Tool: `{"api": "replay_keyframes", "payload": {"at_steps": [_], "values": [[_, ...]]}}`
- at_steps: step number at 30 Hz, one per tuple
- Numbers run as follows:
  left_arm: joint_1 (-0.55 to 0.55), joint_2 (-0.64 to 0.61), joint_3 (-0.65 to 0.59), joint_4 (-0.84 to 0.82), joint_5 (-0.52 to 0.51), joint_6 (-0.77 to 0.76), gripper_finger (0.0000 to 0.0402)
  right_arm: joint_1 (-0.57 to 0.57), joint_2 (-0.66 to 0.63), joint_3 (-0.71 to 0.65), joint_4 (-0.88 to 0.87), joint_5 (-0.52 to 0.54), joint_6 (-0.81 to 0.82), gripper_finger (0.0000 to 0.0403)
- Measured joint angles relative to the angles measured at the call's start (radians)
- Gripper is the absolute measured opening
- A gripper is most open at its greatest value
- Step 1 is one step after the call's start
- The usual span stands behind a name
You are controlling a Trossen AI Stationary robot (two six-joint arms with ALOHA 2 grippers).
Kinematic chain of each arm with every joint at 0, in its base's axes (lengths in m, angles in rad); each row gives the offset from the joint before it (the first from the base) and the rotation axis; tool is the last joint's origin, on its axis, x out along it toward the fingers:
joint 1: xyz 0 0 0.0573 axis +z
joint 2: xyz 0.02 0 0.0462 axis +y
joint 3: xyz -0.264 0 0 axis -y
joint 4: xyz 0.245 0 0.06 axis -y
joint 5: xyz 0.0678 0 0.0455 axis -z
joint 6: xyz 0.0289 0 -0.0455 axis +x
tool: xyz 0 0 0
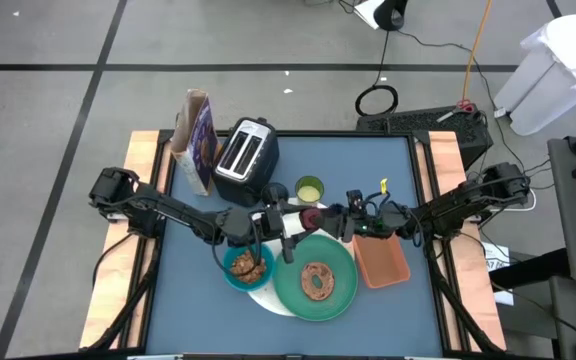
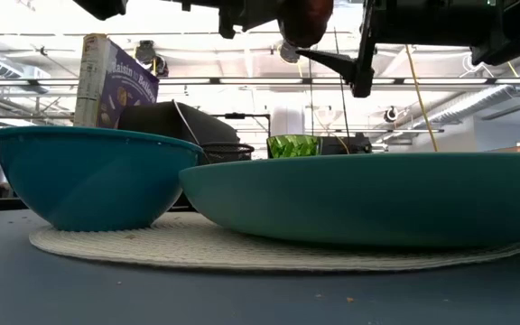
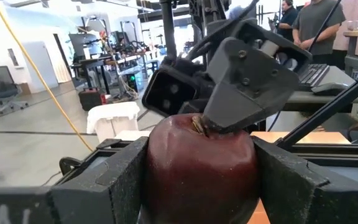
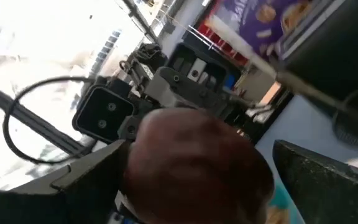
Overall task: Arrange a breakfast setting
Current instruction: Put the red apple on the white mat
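Below, bowl [image 1: 247, 268] of cereal, plate [image 1: 315, 281] with bagel

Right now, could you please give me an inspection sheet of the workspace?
Surface: blue table, wood side rails.
Job's things: green plate holding a pastry; teal bowl with food; both on a white mat; yellow-green cup; red apple in the air.
Clutter: toaster, cereal box, orange tray.
Grippers: left gripper shut on the apple; right gripper open around it, mid-handover.
Cables: wires on the floor beyond the table.
Surroundings: people at a desk, behind.
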Motion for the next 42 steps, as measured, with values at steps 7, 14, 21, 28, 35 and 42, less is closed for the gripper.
{"api": "replay_keyframes", "payload": {"at_steps": [7, 14, 21, 28, 35, 42], "values": [[0.001, 0.0, 0.0, -0.029, -0.003, -0.06, 0.0255, -0.025, -0.045, -0.001, -0.036, -0.134, -0.447, 0.0393], [0.003, 0.0, 0.002, -0.036, -0.012, -0.106, 0.0255, -0.044, -0.194, -0.002, -0.314, -0.161, -0.771, 0.0393], [0.003, 0.0, 0.002, -0.025, -0.009, -0.121, 0.0255, -0.046, -0.261, -0.002, -0.39, -0.161, -0.867, 0.0393], [0.007, 0.0, 0.002, -0.025, -0.002, -0.147, 0.0255, -0.046, -0.231, -0.002, -0.367, -0.16, -0.89, 0.0393], [0.022, 0.0, 0.001, -0.024, -0.002, -0.207, 0.0255, -0.045, -0.147, 0.0, -0.215, -0.156, -0.952, 0.0393], [0.023, 0.0, 0.001, -0.025, -0.002, -0.225, 0.0255, -0.046, -0.094, 0.0, -0.16, -0.155, -0.962, 0.0392]]}}
